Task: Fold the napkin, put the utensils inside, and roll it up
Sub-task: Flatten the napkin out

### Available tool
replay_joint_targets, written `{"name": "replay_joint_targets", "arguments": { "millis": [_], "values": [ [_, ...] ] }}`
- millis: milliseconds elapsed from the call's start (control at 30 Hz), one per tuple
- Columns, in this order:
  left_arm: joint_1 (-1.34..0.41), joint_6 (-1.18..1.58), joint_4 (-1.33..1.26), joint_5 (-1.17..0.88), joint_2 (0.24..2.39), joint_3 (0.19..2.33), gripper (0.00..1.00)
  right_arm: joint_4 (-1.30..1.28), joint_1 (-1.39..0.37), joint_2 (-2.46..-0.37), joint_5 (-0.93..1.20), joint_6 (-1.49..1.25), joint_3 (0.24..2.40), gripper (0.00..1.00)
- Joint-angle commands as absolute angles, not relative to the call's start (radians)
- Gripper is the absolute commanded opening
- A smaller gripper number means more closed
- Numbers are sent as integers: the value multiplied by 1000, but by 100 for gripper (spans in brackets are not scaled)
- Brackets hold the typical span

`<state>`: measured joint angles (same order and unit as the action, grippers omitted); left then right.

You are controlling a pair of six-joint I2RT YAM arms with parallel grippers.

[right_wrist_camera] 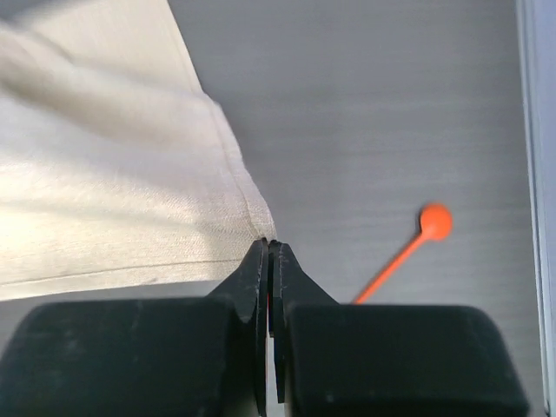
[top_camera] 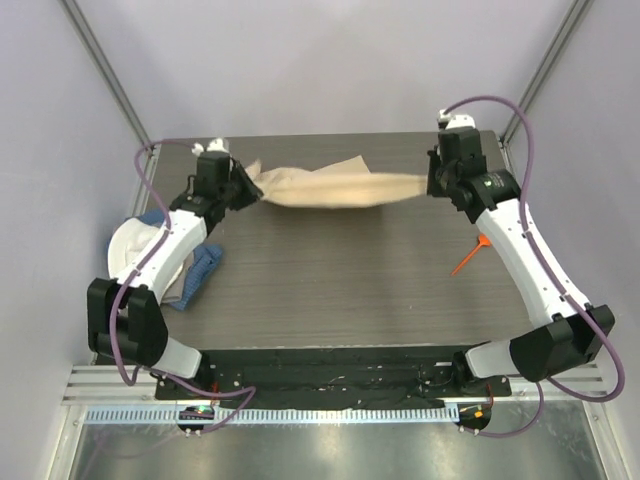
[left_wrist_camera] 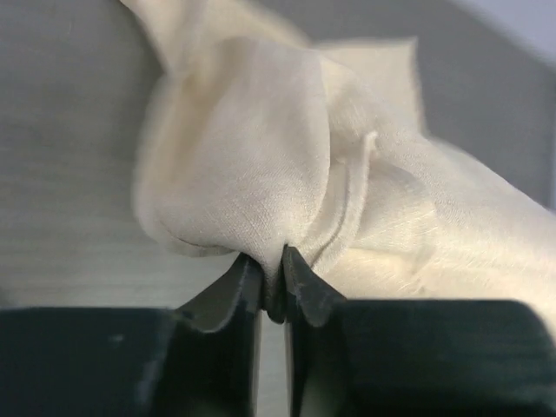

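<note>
1. One napkin (top_camera: 330, 188) is stretched between both hands over the far part of the bench (top_camera: 330, 300).
2. Left hand (top_camera: 251, 186): jaws nearly together, pinching bunched cloth.
3. Right hand (top_camera: 429, 186): clamped on a corner.
4. Orange utensil (top_camera: 468, 257) lies on the bench, right side.

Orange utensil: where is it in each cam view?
Top external: the orange utensil lies on the table, at its right side.
Left wrist: not in view.
Right wrist: the orange utensil is at the lower right.
Shared landmark: the napkin, seen in all three views.
</note>
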<state>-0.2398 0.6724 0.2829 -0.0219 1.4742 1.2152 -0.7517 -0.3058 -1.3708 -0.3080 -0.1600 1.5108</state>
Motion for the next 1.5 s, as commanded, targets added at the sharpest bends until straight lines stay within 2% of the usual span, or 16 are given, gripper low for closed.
{"name": "replay_joint_targets", "arguments": {
  "millis": [0,100,200,267,433,833,1167,1400,1467],
  "values": [
    [-241,693,291,-92,1416,1094,39,-799,-291,-1316,-324,-175,1396,1],
    [-247,695,299,-58,1375,982,58,-798,-293,-1304,-302,-199,1329,1],
    [-247,680,298,-12,1347,960,67,-795,-293,-1305,-282,-209,1269,1],
    [-258,657,310,-8,1358,971,68,-787,-293,-1313,-270,-215,1246,1],
    [-310,653,322,25,1459,1002,68,-764,-293,-1339,-236,-222,1200,1],
    [-574,554,288,146,1652,1175,67,-724,-293,-1394,-198,-212,1184,1],
    [-634,466,281,164,1865,1337,63,-709,-291,-1396,-184,-210,1174,1],
    [-646,430,275,209,1933,1359,59,-707,-293,-1385,-187,-210,1169,1],
    [-647,423,267,203,1945,1361,56,-707,-291,-1385,-189,-207,1167,1]
  ]
}}
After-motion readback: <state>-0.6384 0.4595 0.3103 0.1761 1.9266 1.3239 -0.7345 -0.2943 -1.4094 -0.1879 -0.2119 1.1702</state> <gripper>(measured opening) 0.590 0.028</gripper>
